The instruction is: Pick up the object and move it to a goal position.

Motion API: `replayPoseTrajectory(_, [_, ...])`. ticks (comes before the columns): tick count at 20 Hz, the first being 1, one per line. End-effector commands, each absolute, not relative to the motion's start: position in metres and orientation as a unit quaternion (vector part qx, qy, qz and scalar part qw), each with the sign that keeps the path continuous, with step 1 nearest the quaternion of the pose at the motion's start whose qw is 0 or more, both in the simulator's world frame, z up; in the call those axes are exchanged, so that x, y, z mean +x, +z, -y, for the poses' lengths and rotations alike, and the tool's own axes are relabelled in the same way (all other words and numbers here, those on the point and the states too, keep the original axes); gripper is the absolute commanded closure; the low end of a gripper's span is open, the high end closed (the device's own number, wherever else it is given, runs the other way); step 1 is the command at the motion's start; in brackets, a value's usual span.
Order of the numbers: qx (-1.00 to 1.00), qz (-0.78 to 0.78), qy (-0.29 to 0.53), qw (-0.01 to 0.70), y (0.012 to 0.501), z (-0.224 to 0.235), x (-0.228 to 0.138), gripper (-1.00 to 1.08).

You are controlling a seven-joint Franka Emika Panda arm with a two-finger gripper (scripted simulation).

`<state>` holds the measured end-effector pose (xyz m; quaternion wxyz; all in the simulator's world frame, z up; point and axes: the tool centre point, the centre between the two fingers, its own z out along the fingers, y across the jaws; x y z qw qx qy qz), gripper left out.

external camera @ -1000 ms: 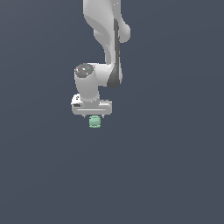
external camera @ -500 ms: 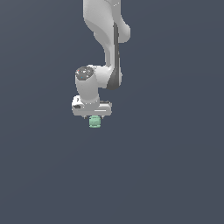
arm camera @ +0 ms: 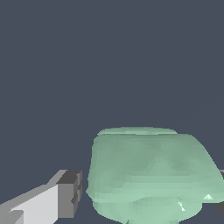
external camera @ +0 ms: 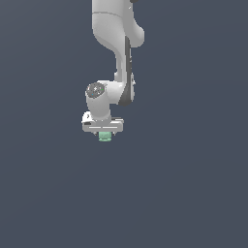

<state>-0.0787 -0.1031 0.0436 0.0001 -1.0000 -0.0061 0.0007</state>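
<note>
Object [external camera: 105, 136] sits between the pincer's [external camera: 104, 135] fingers

Glossy white rounded arm [external camera: 116, 29], dark seams, grey joint cap [external camera: 95, 89], seemingly grey-tipped white gripper [external camera: 103, 132]

1. Around the end effector [external camera: 104, 133], on every side and below, I see only flat dark grey: open room to pass.
2. The mint-green object [external camera: 104, 136] fills the gap between its fingers [arm camera: 65, 194].
3. Above it, only the arm [external camera: 121, 53] itself stands.
</note>
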Motion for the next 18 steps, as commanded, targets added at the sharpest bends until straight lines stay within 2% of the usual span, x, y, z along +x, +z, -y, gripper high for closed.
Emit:
replayPoseTrajectory(1, [-1.0, 0.006, 0.0, 0.0, 0.041, 0.103, -0.078, -0.92])
replayPoseTrajectory(2, [-1.0, 0.006, 0.0, 0.0, 0.041, 0.103, -0.078, 1.08])
replayPoseTrajectory(18, [-1.0, 0.006, 0.0, 0.0, 0.046, 0.091, -0.075, 1.08])
